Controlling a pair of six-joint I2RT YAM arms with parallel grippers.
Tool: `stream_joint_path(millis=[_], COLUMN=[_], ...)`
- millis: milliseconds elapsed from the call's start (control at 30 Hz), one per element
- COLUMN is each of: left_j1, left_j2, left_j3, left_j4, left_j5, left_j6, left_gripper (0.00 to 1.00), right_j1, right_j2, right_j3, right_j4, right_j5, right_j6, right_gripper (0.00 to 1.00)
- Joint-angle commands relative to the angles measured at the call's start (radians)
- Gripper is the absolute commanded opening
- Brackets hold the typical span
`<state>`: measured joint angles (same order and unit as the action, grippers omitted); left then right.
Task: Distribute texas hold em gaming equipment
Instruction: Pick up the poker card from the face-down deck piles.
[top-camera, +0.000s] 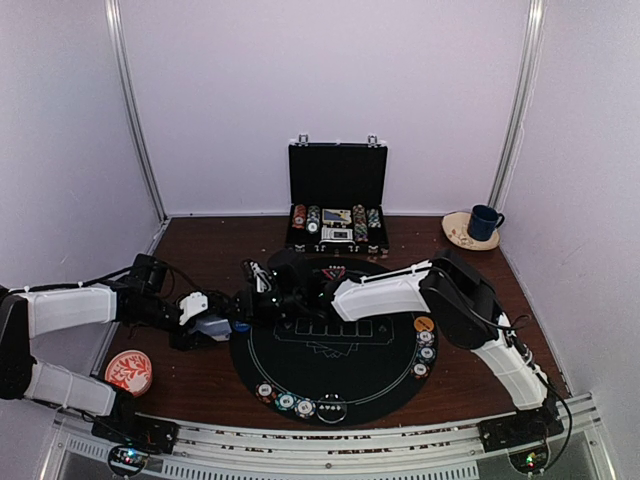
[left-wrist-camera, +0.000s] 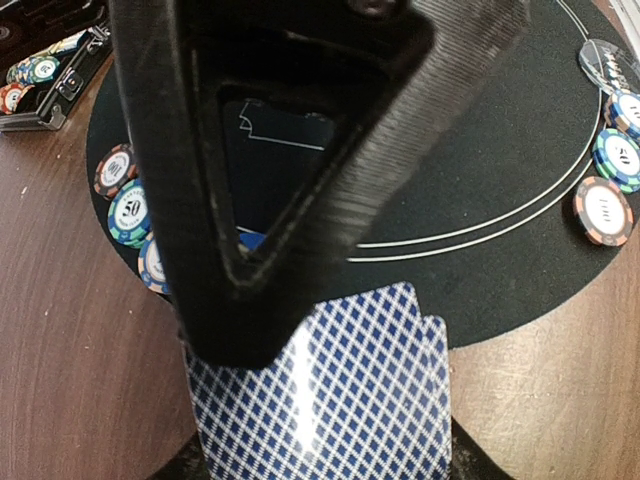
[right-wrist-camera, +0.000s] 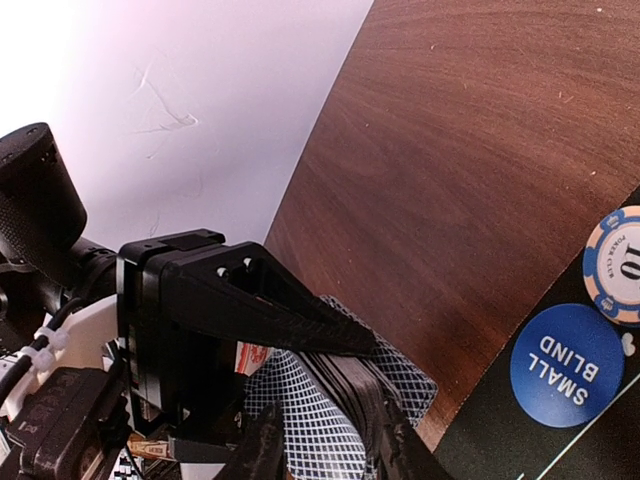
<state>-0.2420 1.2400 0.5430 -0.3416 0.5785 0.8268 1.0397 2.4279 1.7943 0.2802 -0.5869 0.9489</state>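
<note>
Between the two grippers, at the mat's (top-camera: 330, 378) rim, the deck (left-wrist-camera: 330, 400) sits clamped in the left gripper (top-camera: 205, 318). The right gripper (right-wrist-camera: 325, 440) straddles its top edge, jaws narrowly apart, grip unclear. A shallow pinch should lift one, not several.

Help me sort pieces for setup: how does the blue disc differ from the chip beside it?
The blue disc is plain with white words, SMALL BLIND; the chip has an orange and white edge and a number. The disc shows whole in the right wrist view; the chip is cut off by the frame. Both are round and lie flat on the black mat.
</note>
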Motion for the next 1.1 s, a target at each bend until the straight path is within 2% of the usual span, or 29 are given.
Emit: stream_joint_path(millis=[0, 333, 600, 900, 1067], left_j1=[0.005, 0.004, 0.005, 0.005, 0.005], left_j2=[-0.011, -0.011, -0.007, -0.004, -0.009], left_j3=[-0.008, -0.007, -0.005, -0.006, -0.007], left_j4=[0.012, 0.013, 0.016, 0.020, 0.021], left_j5=[0.008, 0.007, 0.004, -0.004, -0.004], left_j6=[-0.009, -0.010, -0.013, -0.020, -0.019], left_gripper=[0.27, 0.27, 0.27, 0.27, 0.27], right_j1=[0.011, 0.016, 0.014, 0.008, -0.014], right_j2=[0.032, 0.054, 0.008, -0.056, -0.122], right_j3=[0.025, 0.040, 0.008, -0.040, -0.149], right_j4=[-0.008, -0.006, -0.027, -0.043, 0.024], right_j5=[-0.008, -0.016, 0.017, 0.033, 0.030], right_j6=[-0.022, -0.020, -0.052, -0.065, -0.027], right_gripper=[0.30, 0.20, 0.00, 0.00, 0.00])
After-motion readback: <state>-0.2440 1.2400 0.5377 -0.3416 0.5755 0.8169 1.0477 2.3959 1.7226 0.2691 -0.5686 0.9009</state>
